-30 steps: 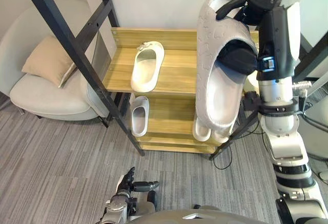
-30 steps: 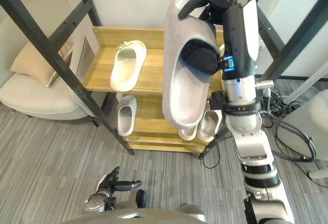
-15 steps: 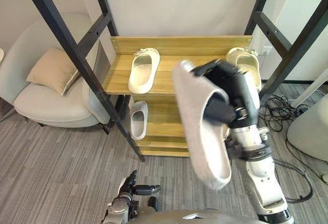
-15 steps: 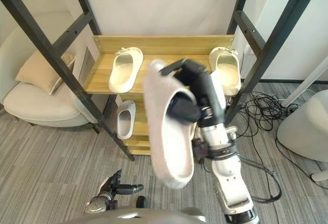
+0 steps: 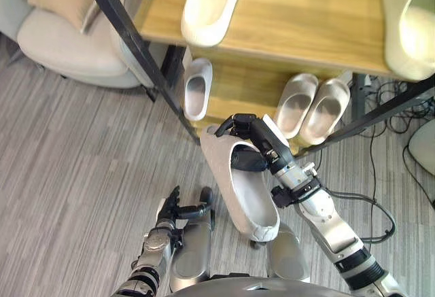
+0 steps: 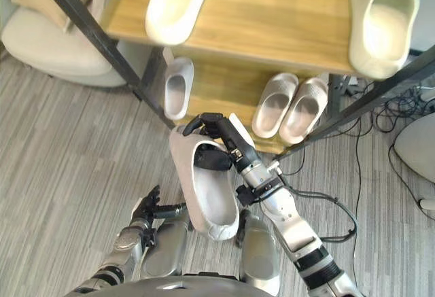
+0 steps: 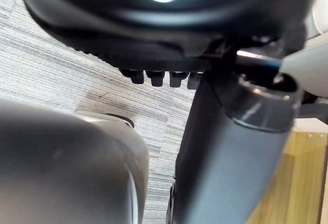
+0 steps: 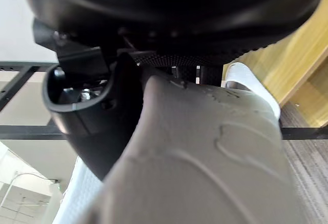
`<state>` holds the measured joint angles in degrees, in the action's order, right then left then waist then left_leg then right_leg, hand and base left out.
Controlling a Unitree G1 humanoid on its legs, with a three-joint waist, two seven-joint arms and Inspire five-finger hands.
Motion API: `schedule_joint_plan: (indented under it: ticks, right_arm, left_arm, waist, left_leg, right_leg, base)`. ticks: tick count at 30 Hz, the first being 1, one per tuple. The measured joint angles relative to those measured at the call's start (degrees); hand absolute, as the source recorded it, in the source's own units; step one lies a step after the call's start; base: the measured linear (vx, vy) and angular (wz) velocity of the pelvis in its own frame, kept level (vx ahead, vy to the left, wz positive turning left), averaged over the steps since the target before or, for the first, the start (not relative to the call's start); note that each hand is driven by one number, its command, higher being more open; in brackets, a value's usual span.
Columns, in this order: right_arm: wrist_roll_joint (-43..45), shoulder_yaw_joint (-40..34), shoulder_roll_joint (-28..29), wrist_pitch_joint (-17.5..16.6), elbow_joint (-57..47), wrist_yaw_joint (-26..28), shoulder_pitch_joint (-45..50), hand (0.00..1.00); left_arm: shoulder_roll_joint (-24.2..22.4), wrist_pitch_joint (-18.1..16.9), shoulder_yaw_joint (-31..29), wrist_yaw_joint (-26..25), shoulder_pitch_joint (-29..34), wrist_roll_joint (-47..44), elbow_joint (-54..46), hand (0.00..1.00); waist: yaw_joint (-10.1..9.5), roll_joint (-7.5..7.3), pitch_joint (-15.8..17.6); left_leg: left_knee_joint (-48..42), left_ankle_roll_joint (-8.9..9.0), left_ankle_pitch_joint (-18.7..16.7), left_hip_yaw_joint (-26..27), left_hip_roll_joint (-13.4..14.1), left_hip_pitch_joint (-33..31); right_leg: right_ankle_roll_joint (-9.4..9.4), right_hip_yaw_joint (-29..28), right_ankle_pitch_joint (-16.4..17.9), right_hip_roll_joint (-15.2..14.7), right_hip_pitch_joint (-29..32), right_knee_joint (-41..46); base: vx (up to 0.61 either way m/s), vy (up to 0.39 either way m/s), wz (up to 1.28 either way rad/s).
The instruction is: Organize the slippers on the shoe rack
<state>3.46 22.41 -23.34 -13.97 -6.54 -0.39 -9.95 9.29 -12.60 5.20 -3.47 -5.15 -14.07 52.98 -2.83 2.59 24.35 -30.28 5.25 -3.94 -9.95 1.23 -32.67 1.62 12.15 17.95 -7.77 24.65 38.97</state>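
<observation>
My right hand (image 5: 253, 139) is shut on a large pale grey slipper (image 5: 242, 189), thumb inside its strap and fingers over the toe edge. It hangs low, toe up, just in front of the rack's lower shelf (image 5: 238, 86); its patterned strap (image 8: 205, 147) looms close in the right wrist view. The upper shelf (image 5: 306, 18) carries one cream slipper (image 5: 207, 5) at the left and another (image 5: 410, 22) at the right. On the lower shelf lie a small white slipper (image 5: 196, 88) and a beige pair (image 5: 312, 107). My left hand (image 5: 178, 210) hangs low with relaxed fingers, holding nothing.
A black slanted frame bar (image 5: 143, 59) crosses in front of the rack's left end, another (image 5: 380, 113) at the right. A pale armchair with a tan cushion (image 5: 68, 32) stands to the left. Cables (image 5: 380, 195) lie on the grey carpet at the right.
The view has tipped down and closer to the rack. My right hand has brought the big slipper down from in front of the upper shelf to near the lower shelf.
</observation>
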Motion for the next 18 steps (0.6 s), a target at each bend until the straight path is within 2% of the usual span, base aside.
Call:
schedule_joint_plan:
  ticks: [3, 4, 6, 8, 11, 15, 18]
  right_arm:
    - [-3.2, -0.8, -1.1, 0.0, 3.7, -2.9, -6.3, 0.00]
    - [-4.3, -1.6, -2.7, 0.0, 5.5, -4.3, -8.8, 0.00]
    - [-6.0, -3.0, -4.1, 0.1, 6.7, -5.6, -10.3, 0.00]
    - [-9.8, -5.3, -6.1, 0.2, 8.1, -9.5, -13.3, 0.00]
    - [-13.5, -8.8, -6.3, 0.2, 7.9, -14.0, -14.5, 0.00]
    - [-17.2, -10.5, -7.1, 1.3, 7.9, -18.0, -17.6, 0.00]
    - [-20.2, -10.5, -8.5, 2.4, 8.1, -20.3, -21.8, 0.00]
  left_arm:
    - [1.3, 0.0, -0.5, -0.4, -0.2, -0.8, 0.5, 1.00]
    - [0.7, -1.1, -1.6, 0.2, -0.2, -1.7, -0.8, 1.00]
    - [0.3, -1.9, -1.7, 0.3, -0.6, -1.7, -2.0, 1.00]
    - [-1.1, -2.4, -3.9, -0.2, -1.0, -1.7, -4.3, 1.00]
    - [-2.6, -2.4, -6.2, -0.8, -2.1, -2.8, -5.1, 1.00]
    - [-3.4, -3.1, -6.4, -0.8, -2.2, -2.9, -8.9, 1.00]
    - [-4.2, -3.7, -6.4, -0.8, -2.6, -2.9, -11.1, 1.00]
  waist:
    - [-0.28, -0.26, 1.3]
    - [-0.80, -0.21, 1.4]
    - [-1.69, -0.19, 1.5]
    - [-2.43, -0.16, 2.2]
    - [-2.89, -0.59, 2.7]
    - [-3.83, -1.11, 3.1]
    - [-5.92, -1.63, 3.5]
  left_leg:
    - [-6.6, 0.42, -1.9, -1.1, -0.7, -6.6]
    - [-9.6, 0.56, -2.9, -1.7, -0.9, -10.0]
    - [-12.3, 0.59, -3.9, -1.8, -1.3, -12.4]
    - [-18.1, 0.46, -5.8, -2.6, -2.3, -17.4]
    - [-23.1, 0.47, -7.5, -3.4, -3.7, -22.4]
    - [-28.0, 0.24, -8.5, -3.9, -5.2, -28.0]
    - [-29.9, 0.32, -8.5, -4.0, -5.3, -31.7]
  right_leg:
    - [-0.47, 0.5, 2.4, -0.6, 5.9, 6.4]
    - [-0.53, 0.7, 3.6, -1.0, 8.8, 9.3]
    - [-0.55, 0.8, 4.8, -1.6, 11.1, 12.1]
    - [0.11, 2.1, 7.1, -3.1, 15.0, 17.7]
    - [0.14, 2.7, 9.9, -4.7, 18.9, 23.2]
    - [0.06, 3.1, 12.2, -6.5, 23.9, 28.9]
    - [-0.09, 3.1, 12.6, -6.9, 27.6, 31.4]
  base:
    - [-0.05, 0.002, 0.13]
    - [-0.05, 0.029, 0.14]
    - [-0.03, 0.032, 0.11]
    - [-0.04, 0.068, 0.21]
    - [-0.05, 0.071, 0.19]
    - [-0.08, 0.073, 0.18]
    - [-0.07, 0.043, 0.01]
